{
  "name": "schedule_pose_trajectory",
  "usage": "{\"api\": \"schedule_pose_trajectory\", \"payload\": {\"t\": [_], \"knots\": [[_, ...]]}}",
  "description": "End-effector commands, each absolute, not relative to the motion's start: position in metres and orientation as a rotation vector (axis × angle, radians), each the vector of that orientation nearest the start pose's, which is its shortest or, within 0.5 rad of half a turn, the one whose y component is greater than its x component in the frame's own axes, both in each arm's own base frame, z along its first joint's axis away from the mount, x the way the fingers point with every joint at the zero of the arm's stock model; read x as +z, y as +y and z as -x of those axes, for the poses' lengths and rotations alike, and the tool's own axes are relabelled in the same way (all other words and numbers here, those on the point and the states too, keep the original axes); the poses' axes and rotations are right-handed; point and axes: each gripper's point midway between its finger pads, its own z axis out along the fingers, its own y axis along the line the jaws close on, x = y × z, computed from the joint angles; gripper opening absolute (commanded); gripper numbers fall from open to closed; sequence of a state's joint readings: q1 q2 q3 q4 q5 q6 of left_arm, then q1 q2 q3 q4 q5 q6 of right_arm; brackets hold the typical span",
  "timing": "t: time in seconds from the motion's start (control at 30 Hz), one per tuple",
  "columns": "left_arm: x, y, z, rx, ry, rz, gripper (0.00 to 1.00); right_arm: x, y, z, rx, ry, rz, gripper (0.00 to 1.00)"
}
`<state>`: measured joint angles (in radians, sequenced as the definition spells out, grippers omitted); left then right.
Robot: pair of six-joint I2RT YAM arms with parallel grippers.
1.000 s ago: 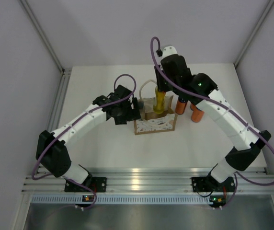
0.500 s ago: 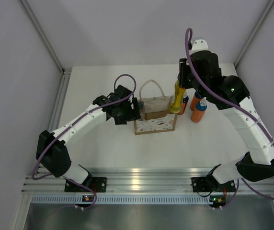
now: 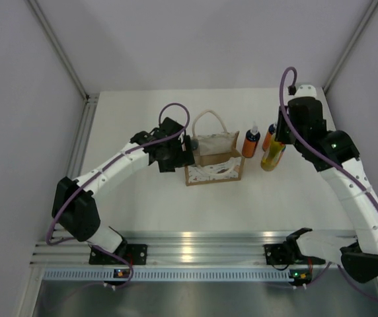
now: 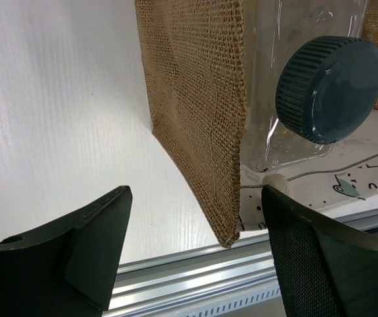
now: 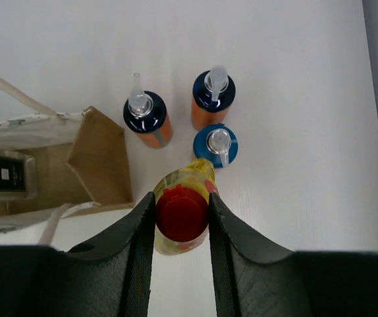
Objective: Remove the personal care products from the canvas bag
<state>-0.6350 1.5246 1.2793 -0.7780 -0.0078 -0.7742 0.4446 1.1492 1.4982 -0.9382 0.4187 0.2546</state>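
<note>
Black right gripper [image 5: 182,221] is pinching the red-capped amber bottle [image 5: 190,175] beside three orange bottles [image 5: 146,119] outside the canvas bag [image 5: 100,158]. Only the left wrist view is showing the left gripper [image 4: 195,254] gaping wide around the bag's corner, by a dark grey cap [image 4: 328,89].

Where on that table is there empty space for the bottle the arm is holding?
Bare table lies in front of the bag, toward the near edge, and to the right of the three orange bottles. It is crowded between the bag and those bottles; the held red-capped bottle hangs beside them.
</note>
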Motion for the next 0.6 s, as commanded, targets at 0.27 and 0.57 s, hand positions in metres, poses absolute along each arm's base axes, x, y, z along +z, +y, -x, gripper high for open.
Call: {"api": "schedule_pose_trajectory", "payload": {"t": [0.27, 0.57], "knots": [[0.162, -0.245, -0.284, -0.502, 2.640, 0.142, 0.83, 0.293, 0.067, -0.304, 0.103, 1.927, -0.157, 0.00], [0.171, -0.241, -0.287, -0.477, 2.617, 0.122, 0.83, 0.232, 0.065, -0.293, 0.096, 1.982, -0.133, 0.00]]}}
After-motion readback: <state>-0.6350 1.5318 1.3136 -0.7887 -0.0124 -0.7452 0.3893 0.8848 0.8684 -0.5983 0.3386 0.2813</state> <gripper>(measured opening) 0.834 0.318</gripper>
